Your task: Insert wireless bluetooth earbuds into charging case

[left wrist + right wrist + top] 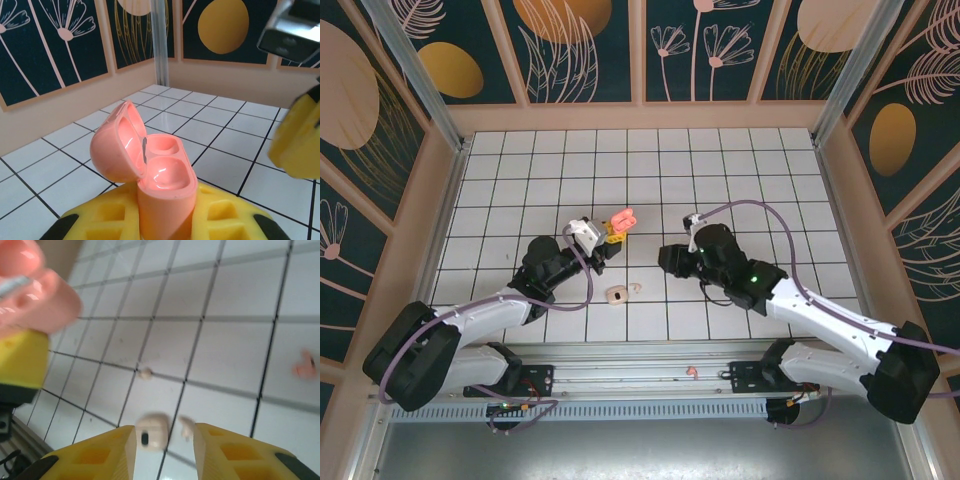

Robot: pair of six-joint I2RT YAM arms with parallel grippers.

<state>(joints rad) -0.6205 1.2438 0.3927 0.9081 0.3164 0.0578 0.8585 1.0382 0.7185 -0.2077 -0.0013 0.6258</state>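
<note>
Presently, in the top view, my left gripper (610, 232) is clamped on the pink charging case (622, 219), which is held over the middle of the grid table (770, 160) with its lid swung open. My right gripper (666, 260) sits to the right of it, apart from the case. A cream case (616, 294) lies on the tiles nearer my bases, between the two grippers, with a cream earbud (636, 289) just beside it. A small pink piece (691, 373) rests on the near rail (620, 375); I cannot tell what it is. In the left wrist view, my left gripper (162, 222) grasps the lower body of the pink charging case (162, 175) between its yellow fingers (95, 220). The case stands upright, lid hinged back to the left, two sockets exposed. In the right wrist view, my right gripper (164, 450) is released, with its fingers (235, 455) apart and gripping nothing. Beyond the gap lie the cream case (150, 432) and the cream earbud (186, 426), just beside each other. A coral-pink earbud (304, 367) lies on a tile to the right, well apart.
</note>
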